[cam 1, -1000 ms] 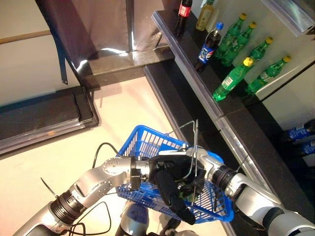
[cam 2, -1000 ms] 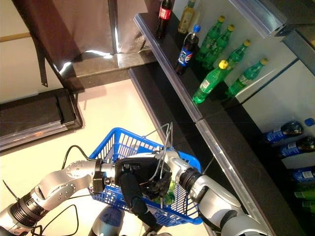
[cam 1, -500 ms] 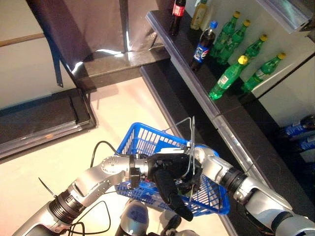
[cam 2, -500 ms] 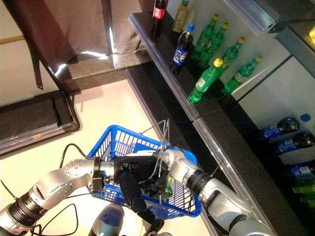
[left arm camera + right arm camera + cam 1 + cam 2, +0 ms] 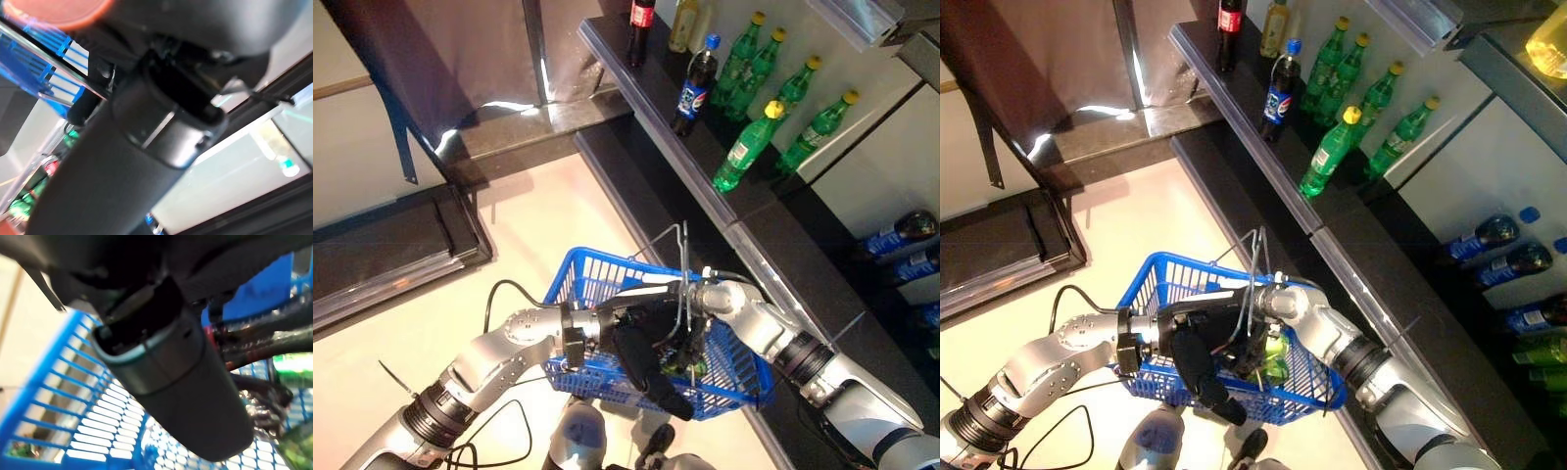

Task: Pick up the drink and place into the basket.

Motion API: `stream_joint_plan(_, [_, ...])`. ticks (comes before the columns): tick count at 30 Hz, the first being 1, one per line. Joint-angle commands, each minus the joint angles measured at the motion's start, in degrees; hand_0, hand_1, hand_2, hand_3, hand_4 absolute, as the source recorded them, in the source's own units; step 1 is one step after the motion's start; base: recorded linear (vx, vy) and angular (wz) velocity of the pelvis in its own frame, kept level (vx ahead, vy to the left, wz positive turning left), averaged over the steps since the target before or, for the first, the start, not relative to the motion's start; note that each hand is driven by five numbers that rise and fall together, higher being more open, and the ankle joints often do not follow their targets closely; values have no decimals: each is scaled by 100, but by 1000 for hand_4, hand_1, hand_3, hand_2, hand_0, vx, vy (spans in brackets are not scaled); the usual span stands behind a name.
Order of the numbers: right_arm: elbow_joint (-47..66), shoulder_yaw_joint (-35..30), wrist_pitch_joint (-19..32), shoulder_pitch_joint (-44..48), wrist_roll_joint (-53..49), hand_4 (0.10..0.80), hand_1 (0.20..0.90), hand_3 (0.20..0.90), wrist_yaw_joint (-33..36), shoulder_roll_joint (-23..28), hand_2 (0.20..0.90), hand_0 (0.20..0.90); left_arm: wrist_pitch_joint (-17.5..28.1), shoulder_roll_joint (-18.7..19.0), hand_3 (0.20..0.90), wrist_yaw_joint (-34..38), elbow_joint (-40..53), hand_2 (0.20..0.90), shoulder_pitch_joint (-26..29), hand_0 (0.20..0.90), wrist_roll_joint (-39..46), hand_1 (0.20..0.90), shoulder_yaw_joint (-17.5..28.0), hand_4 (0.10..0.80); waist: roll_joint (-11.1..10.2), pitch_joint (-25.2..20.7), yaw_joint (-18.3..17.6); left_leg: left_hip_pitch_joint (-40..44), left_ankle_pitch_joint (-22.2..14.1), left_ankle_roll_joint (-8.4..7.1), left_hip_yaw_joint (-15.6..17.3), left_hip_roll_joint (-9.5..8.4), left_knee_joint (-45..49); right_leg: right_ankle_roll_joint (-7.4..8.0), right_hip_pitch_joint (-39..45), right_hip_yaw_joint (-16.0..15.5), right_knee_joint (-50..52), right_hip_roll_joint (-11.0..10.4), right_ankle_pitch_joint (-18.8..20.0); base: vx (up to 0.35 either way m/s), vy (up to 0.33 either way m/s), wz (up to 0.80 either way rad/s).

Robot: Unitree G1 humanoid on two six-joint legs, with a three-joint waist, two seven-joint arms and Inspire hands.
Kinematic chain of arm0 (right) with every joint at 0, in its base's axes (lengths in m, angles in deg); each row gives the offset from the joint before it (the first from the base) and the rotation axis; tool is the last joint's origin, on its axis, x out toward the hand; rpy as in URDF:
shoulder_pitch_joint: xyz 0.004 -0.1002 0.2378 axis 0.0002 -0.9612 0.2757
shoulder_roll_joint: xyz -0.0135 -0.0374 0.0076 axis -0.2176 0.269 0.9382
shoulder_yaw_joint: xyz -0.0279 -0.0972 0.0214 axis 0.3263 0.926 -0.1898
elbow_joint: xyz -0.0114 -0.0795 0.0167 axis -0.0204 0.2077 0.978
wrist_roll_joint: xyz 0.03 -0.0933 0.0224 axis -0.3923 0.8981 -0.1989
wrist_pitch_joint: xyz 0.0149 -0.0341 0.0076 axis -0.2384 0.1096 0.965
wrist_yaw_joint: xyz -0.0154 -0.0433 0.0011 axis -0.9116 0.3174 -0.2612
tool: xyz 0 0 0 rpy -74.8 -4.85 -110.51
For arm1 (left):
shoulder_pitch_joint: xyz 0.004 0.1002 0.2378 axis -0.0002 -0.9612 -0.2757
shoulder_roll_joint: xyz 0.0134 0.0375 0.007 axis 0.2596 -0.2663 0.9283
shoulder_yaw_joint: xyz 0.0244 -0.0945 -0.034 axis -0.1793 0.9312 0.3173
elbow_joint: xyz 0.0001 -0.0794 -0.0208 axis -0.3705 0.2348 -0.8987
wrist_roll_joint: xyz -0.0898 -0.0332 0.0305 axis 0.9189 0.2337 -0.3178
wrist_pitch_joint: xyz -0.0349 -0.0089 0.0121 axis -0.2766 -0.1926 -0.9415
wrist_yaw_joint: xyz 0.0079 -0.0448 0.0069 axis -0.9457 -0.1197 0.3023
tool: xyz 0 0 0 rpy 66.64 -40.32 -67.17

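Basket: a blue basket point(image 5: 597, 284) of plastic lattice is being held up over the pale floor point(image 5: 538, 235), just beside the dark counter point(image 5: 773, 245); its wire handles point(image 5: 683, 257) are standing upright above the middle.

Drink: a green bottle point(image 5: 1276, 354) is being seen inside the basket, low against the side nearer the counter (only part of it is showing through the lattice and past the hands).

Left hand: the left hand point(image 5: 641, 343) is being reached in from the basket's floor side, its dark bulk lying over the basket by the handles; its fingers are curled there, but what they are closed on cannot be told, and its own wrist view is filled by the hand's bulk.

Right hand: the right hand point(image 5: 695, 338) is being raised a little, still reaching into the basket from the counter side, right at the green bottle; its fingers are spread, not wrapped round the bottle.

Shelf: green bottles with yellow caps point(image 5: 744, 147) are being kept in a group on the counter, with a dark bottle with a blue cap point(image 5: 693, 86) next to them and a dark bottle with a red label point(image 5: 639, 18) farther along.

Shelf, farther right: blue-labelled bottles point(image 5: 1484, 235) are being stored standing up, on the same counter.
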Motion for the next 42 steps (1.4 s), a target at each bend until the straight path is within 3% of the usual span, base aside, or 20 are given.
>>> stream_joint_plan(1, [236, 43, 293, -613, -328, 800, 900, 900, 241, 96, 900, 900, 2385, -1728, 200, -411, 1467, 300, 165, 300, 1287, 300, 960, 100, 23, -1973, -144, 147, -18, 139, 526, 29, -205, -152, 105, 61, 238, 144, -38, -15, -3, -7])
stream_joint_plan(9, [790, -959, 677, -1395, -465, 800, 900, 900, 686, 177, 900, 900, 2721, -1856, 200, 160, 1050, 300, -366, 300, 1350, 300, 1874, 100, 132, -1964, -338, 185, -53, 160, 659, 62, -205, -117, 58, 268, 202, 121, -2, -21, -1, -10])
stream_joint_plan(14, [1004, -1538, 945, -1836, -588, 800, 900, 900, 1041, 91, 900, 900, 2929, -2029, 200, 496, 893, 300, -570, 300, 1271, 300, 2219, 100, 240, -1950, -497, 201, -72, 182, 750, 78, -205, -92, 14, 389, 188, 79, 25, -20, 15, -7])
stream_joint_plan(25, [1279, -2364, 1674, -2868, -914, 800, 900, 900, 1770, -226, 900, 900, 3344, -2218, 200, 1256, 459, 300, -844, 300, 890, 300, 2553, 100, 421, -1957, -882, 250, -157, 247, 942, 100, -205, -16, -113, 646, 246, -8, 28, -22, 7, -14])
stream_joint_plan(42, [1164, -3363, 2496, -4150, -1180, 800, 900, 900, 2881, -759, 900, 900, 3478, -2388, 200, 1899, -788, 300, -1618, 300, 612, 300, 3211, 100, 641, -1954, -1518, 362, -286, 257, 1363, 179, -205, 43, -273, 1033, 259, -123, 86, -7, -12, -16])
